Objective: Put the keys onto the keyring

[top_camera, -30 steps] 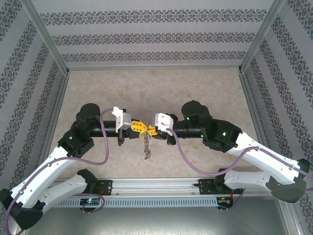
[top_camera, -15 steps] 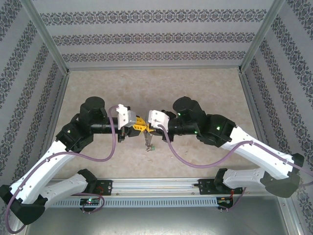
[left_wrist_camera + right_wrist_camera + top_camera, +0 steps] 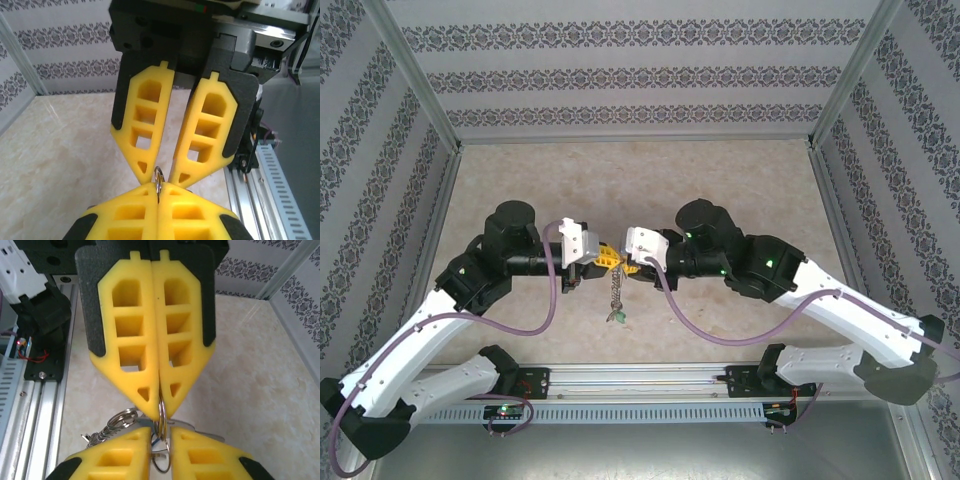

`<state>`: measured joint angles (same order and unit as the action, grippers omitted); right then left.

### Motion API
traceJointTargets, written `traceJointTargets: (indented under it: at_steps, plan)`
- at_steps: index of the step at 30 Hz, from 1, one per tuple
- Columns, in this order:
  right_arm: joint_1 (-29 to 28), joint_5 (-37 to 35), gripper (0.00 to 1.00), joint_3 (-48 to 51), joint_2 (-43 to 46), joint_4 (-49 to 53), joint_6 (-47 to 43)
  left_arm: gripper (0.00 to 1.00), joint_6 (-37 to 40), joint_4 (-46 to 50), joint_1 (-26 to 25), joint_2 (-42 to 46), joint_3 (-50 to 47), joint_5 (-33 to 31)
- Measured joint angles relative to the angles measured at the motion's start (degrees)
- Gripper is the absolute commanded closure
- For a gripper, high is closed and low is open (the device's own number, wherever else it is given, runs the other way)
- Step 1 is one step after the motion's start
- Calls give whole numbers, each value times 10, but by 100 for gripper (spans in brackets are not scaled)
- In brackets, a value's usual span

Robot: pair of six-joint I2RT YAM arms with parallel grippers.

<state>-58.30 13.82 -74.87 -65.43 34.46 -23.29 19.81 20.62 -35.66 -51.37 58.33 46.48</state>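
My two grippers meet tip to tip above the middle of the table. The left gripper (image 3: 609,260) (image 3: 159,194) is shut on a small silver split ring (image 3: 158,176) (image 3: 162,416), pinching its edge. My right gripper (image 3: 629,266) (image 3: 162,436) faces it with its fingers (image 3: 145,135) a little apart on either side of that ring. Behind the ring lies the flat grey keyring (image 3: 192,428). A sliver of blue, the key's head (image 3: 156,441), shows in the gap. A chain of small keys and tags (image 3: 616,296) dangles below the grippers.
A coiled wire ring and chain (image 3: 120,421) hang to the left of my right fingers. The aluminium rail (image 3: 640,380) runs along the near edge. Patterned walls (image 3: 640,75) enclose the beige tabletop (image 3: 720,180) on three sides.
Both grippers stayed almost in place, still tip to tip. The right jaws have parted a little. The dangling chain now hangs lower.
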Motion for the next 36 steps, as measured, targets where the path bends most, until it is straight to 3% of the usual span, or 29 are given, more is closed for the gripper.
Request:
traceJointTargets:
  at_steps: [8, 15, 17, 20, 23, 31, 33, 36]
  plan:
    - [0, 7, 82, 34, 33, -48, 11, 100, -118, -151, 0, 13, -54, 37]
    - [0, 12, 100, 45, 52, -68, 22, 100, -145, -189, 0, 14, -63, 50]
    - [0, 12, 100, 45, 52, -66, 21, 99, -131, -170, 0, 14, -56, 50]
    - [-2, 12, 100, 45, 47, -64, 21, 84, -92, -111, 0, 12, -32, 46]
    - [-3, 5, 100, 29, 33, -39, 17, 82, -48, -37, 1, 3, 2, 31]
    - [-3, -16, 100, -42, -31, 57, -7, 85, 47, 89, 0, -31, 50, -13]
    - [-4, -16, 100, -49, -39, 72, -10, 99, 57, 101, 0, -35, 50, -19]
    - [-4, -16, 100, -52, -42, 80, -12, 100, 63, 105, -1, -35, 50, -22]
